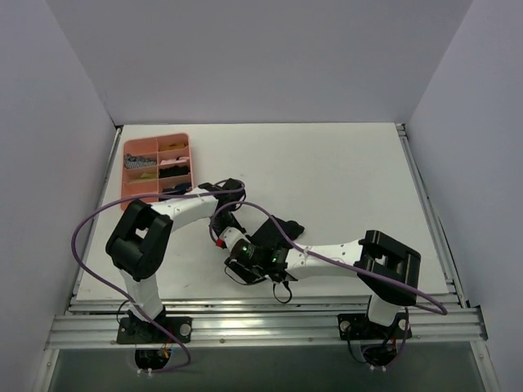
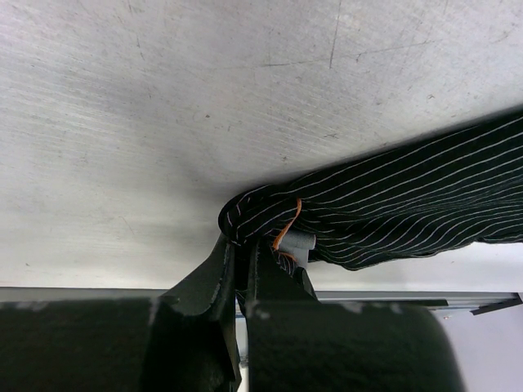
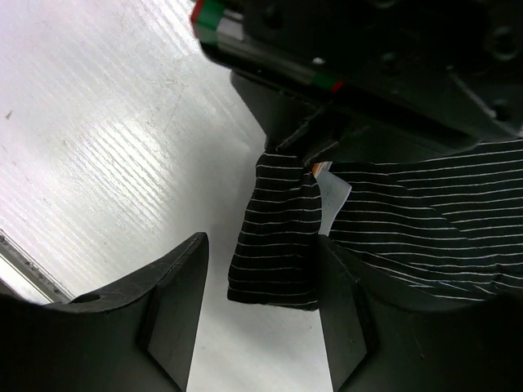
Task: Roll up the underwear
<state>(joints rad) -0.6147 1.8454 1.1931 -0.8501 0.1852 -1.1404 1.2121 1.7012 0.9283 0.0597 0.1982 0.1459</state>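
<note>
The underwear (image 2: 392,204) is black soft fabric with thin white stripes, an orange stitch and a pale label. My left gripper (image 2: 243,245) is shut on one of its corners, just above the table. In the right wrist view a folded flap of the underwear (image 3: 278,237) hangs down between the fingers of my right gripper (image 3: 261,261), which is open, with the flap close to its right finger (image 3: 343,310). The left gripper (image 3: 368,65) shows above the flap. From above, both grippers meet mid-table, left gripper (image 1: 224,232) and right gripper (image 1: 242,268), with the underwear (image 1: 286,227) partly hidden behind them.
A pink divided tray (image 1: 125,175) with small garments in its compartments stands at the table's far left. The arms cross near the middle, a purple cable (image 1: 82,237) looping off the left arm. White walls enclose the table.
</note>
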